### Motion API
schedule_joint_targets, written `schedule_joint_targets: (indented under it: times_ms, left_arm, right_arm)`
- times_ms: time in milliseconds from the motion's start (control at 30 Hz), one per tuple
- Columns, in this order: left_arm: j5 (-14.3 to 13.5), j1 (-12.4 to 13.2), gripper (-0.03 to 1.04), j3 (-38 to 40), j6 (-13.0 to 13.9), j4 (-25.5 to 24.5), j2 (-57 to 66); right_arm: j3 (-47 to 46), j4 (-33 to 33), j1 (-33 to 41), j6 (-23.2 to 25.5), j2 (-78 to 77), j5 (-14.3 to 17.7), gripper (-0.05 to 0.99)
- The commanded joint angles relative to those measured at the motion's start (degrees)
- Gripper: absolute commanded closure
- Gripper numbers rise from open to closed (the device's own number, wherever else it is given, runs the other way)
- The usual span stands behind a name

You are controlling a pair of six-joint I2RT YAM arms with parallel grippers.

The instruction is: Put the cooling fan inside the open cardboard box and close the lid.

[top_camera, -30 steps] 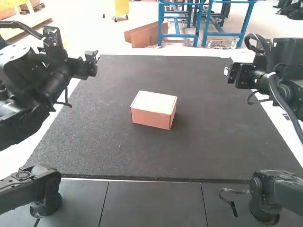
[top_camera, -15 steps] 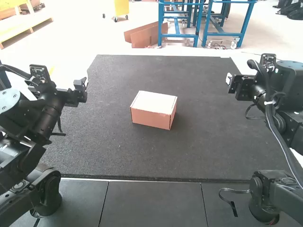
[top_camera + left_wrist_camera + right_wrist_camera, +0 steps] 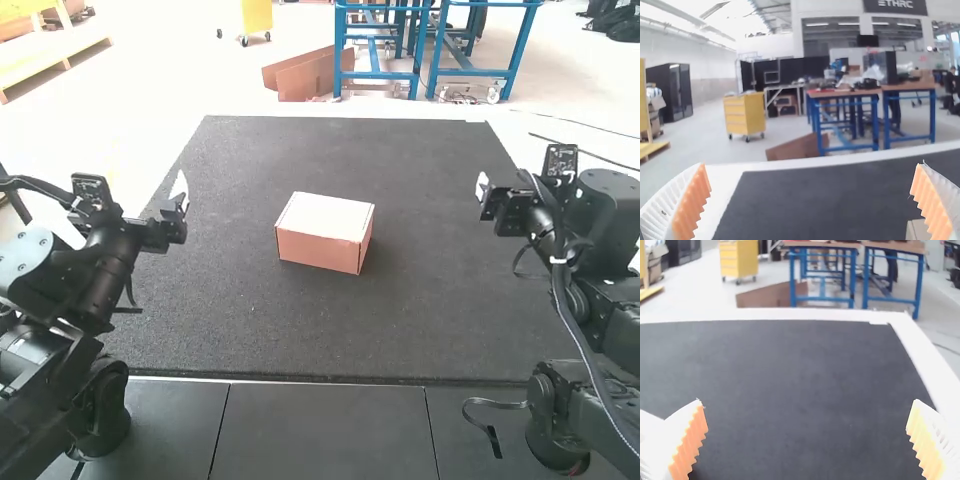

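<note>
The left gripper [image 3: 172,222] is spread wide and holds nothing. Its wrist view shows the two ribbed fingers with their orange pads [image 3: 692,200] far apart and the mat, a corner of the box and the room beyond between them. The right gripper [image 3: 495,205] is the same: its jaws are fully parted, nothing is held, and bare mat lies between its pads [image 3: 687,447].

Each gripper hangs above its own side edge of the mat, raised off the surface and aimed roughly level across it rather than down at anything. Both are well apart from the box [image 3: 325,232], one on either side. Such a stance fits arms parked out of the way, not arms lining up a grasp.

The box rests near the middle of the mat, turned a little off square, in a spot either arm could reach. Its top lies flat and level with the walls, with no flap standing up, so the lid looks shut. Judging from that, the fan is most likely already inside, though the closed cardboard gives no means of checking.

With the lid down and both grippers empty and clear, the task appears to be at or very near its end. The one doubt is whether the front flap is fully tucked, and the high view is too distant to settle that.
</note>
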Motion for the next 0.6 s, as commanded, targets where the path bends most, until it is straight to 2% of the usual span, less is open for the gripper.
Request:
schedule_joint_targets:
  times_ms: [0, 133, 200, 333, 400, 467, 567]
  left_arm:
    - [0.2, 0.7, 0.06, -1.4, 0.5, 0.1, -0.6]
    - [1.1, 0.7, 0.05, -1.3, -1.1, -4.0, -0.6]
    - [1.3, 0.7, 0.05, -1.3, -3.2, -6.3, -0.6]
    - [1.3, 0.7, 0.05, -1.3, -3.5, -13.0, -0.6]
    - [1.3, 0.7, 0.05, -1.2, -4.9, -15.2, -0.6]
    - [1.2, 0.7, 0.05, -1.2, -5.0, -15.8, -0.6]
    - [1.2, 0.7, 0.05, -1.3, -5.0, -16.1, -0.7]
  right_arm:
    - [-1.6, 0.8, -1.5, -1.0, -1.4, -1.3, 0.02]
    - [-4.3, 1.1, -1.7, -0.9, -3.0, -2.4, 0.02]
    - [-6.0, 1.0, -1.7, -0.9, -4.6, -2.9, 0.02]
    - [-10.0, -0.6, -1.9, -0.9, -11.6, -3.8, 0.02]
    - [-11.1, -4.9, -1.8, -0.9, -17.0, -3.8, 0.02]
    - [-12.2, -7.7, -1.9, -0.9, -23.5, -3.3, 0.02]
    - [-12.3, -18.1, -1.8, -1.2, -32.9, -2.9, 0.02]
